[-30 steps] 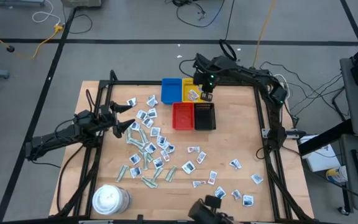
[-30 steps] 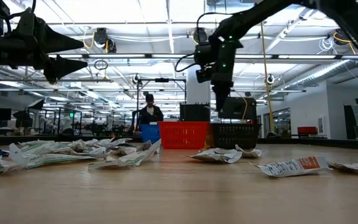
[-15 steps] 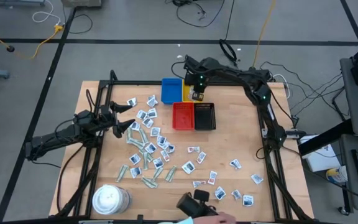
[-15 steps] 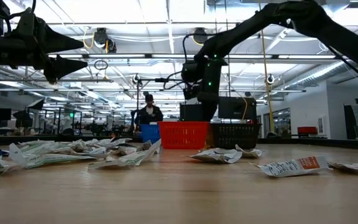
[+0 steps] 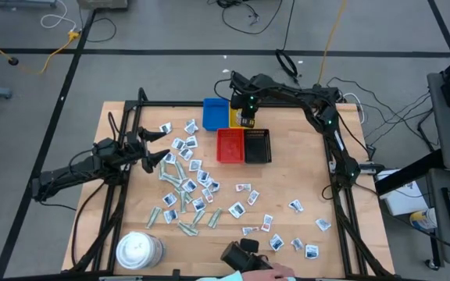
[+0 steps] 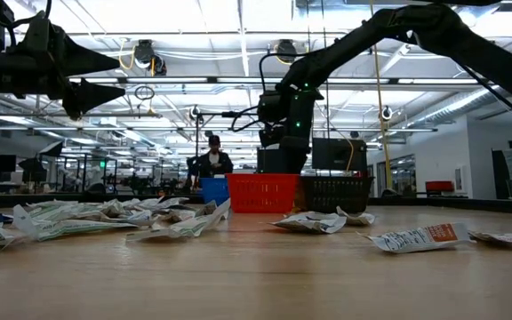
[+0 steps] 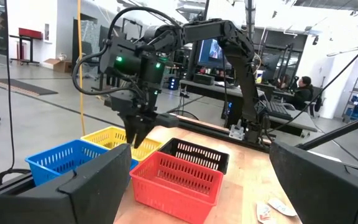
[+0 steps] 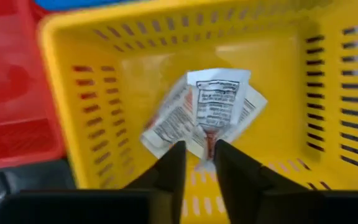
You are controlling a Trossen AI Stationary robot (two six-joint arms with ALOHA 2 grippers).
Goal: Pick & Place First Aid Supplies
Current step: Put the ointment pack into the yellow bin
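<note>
Many small first aid packets (image 5: pixel 190 187) lie scattered flat on the wooden table, more at the middle left. My right gripper (image 5: pixel 248 119) points steeply down into the yellow tray (image 8: pixel 92 74), its fingers a narrow gap apart (image 8: pixel 199 152). A white packet with dark print and a red mark (image 8: pixel 215 99) lies in that tray on top of another packet (image 8: pixel 166 127). My left gripper (image 5: pixel 158 148) waits open above the table's left side, with nothing between its fingers. My right gripper comes from above, pointing down. The printed packet's near corner (image 8: pixel 207 138) shows in the narrow gap between its fingertips. Whether the fingers touch it I cannot tell. The rest of the packet rests on the other packet on the tray's floor.
The blue tray (image 5: pixel 215 113), red tray (image 5: pixel 230 145) and black tray (image 5: pixel 257 146) stand close around the yellow one at the far middle. A round white tub (image 5: pixel 137 250) stands at the near left. A person's hand (image 5: pixel 276 275) with a dark object (image 5: pixel 241 254) is at the near edge.
My right gripper has gone down and toward the table's left edge, from over the black tray's far end to inside the yellow tray, and has stayed there for the last half second. The hand at the near edge has come into view.
</note>
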